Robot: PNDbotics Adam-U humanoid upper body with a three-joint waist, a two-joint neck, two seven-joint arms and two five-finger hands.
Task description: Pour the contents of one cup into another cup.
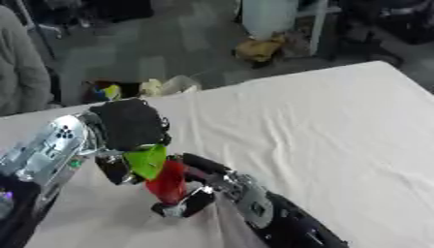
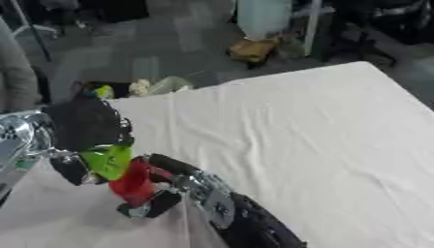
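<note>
Pouring looks underway: the left robot hand [image 1: 127, 123] grips a green cup [image 1: 147, 161] tipped over the red cup [image 1: 168, 183], which the right robot hand [image 1: 196, 193] clasps just above the white bench [image 1: 322, 126] (contents not visible). By my judgement, finishing the pour and setting both down remain

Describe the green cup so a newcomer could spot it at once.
Start at the white-clothed table and look to its near left corner, where both robot arms meet. The left hand holds the green cup tilted over the red cup, which the right hand grips from the side. It is the upper, lime-coloured cup; its neighbour is red and lower.
</note>
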